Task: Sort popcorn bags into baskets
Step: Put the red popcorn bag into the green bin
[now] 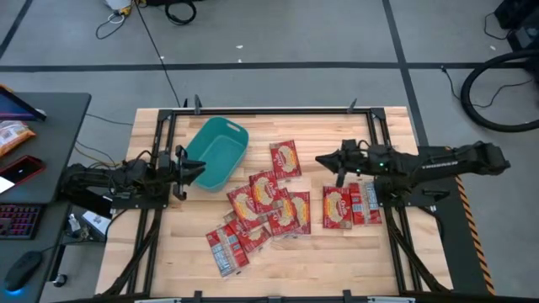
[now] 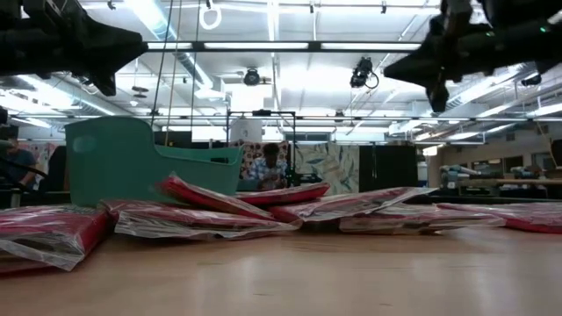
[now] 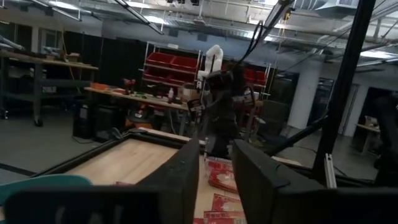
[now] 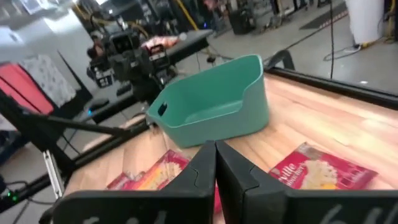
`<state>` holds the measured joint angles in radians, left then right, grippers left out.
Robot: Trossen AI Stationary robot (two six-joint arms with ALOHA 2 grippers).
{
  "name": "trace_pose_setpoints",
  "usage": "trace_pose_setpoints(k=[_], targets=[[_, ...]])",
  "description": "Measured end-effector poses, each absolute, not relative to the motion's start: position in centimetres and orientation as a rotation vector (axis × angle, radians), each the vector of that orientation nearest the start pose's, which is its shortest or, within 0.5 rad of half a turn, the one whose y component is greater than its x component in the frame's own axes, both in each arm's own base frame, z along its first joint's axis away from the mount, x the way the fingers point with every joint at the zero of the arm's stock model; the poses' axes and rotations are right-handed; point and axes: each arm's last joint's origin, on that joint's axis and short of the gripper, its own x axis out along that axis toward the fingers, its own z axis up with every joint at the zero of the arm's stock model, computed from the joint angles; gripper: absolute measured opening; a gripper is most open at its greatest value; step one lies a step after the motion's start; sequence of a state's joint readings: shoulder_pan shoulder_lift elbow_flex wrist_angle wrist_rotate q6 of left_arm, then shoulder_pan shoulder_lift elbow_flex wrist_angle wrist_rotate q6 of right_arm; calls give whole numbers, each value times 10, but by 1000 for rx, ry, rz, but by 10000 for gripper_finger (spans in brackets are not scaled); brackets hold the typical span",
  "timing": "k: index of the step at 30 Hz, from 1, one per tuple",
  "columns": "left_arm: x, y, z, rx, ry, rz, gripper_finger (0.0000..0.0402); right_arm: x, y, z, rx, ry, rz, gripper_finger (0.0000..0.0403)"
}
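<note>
The wooden desk (image 1: 337,261) carries everything. The teal basket (image 1: 216,153) is seen empty at its far left, turned at an angle, just beside the left hand (image 1: 195,168), whose fingers are parted narrowly on nothing. Popcorn bags (image 1: 265,206) are heaped mid-desk, overlapping, none sorted yet. The right hand (image 1: 323,159) is raised above the bags, closed and empty. Between pile and basket nothing is in the way.

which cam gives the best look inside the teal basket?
High view: it looks straight down into the teal basket, showing the floor bare, no popcorn bags inside. Right wrist view shows it at an angle, part of the inside visible. Low view shows only the outer wall. Left wrist catches only a sliver of rim.
</note>
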<state>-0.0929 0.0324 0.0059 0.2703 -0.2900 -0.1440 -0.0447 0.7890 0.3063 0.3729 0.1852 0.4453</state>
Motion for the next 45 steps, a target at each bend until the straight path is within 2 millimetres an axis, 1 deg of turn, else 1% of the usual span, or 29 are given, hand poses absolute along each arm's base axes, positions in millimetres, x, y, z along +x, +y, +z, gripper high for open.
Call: trace_pose_setpoints(k=[4, 6, 9, 11, 13, 17, 20, 23, 26, 32, 34, 37, 40, 45], targets=[[96, -1, 187, -190, -226, 156, 122, 202, -6, 232, 392, 112, -220, 13], [96, -1, 185, -198, -163, 159, 123, 218, -1, 237, 368, 151, -218, 13], [93, -1, 193, -210, -86, 165, 123, 242, 9, 241, 334, 228, -236, 13], [91, -1, 193, -207, -24, 171, 123, 258, 16, 243, 299, 284, -248, 13], [91, -1, 191, -209, 16, 174, 123, 272, 24, 242, 267, 337, -267, 11], [91, -1, 192, -210, 17, 175, 123, 300, 37, 239, 180, 435, -257, 7], [91, -1, 192, -209, 18, 175, 124, 319, 46, 235, 110, 499, -235, 12], [91, -1, 192, -208, 22, 180, 129, 337, 55, 229, 29, 568, -209, 32], [91, 0, 192, -205, 17, 201, 138, 355, 63, 227, -41, 649, -199, 63], [91, 0, 192, -193, 15, 208, 150, 388, 80, 219, -121, 829, -202, 149], [91, 0, 193, -191, 8, 208, 151, 396, 85, 214, -139, 886, -188, 177], [91, 0, 194, -185, -4, 211, 151, 406, 94, 208, -164, 972, -164, 208], [91, 0, 196, -182, -21, 210, 151, 416, 104, 203, -190, 993, -145, 221], [91, 0, 197, -164, -30, 216, 151, 435, 130, 186, -261, 956, -115, 215]])
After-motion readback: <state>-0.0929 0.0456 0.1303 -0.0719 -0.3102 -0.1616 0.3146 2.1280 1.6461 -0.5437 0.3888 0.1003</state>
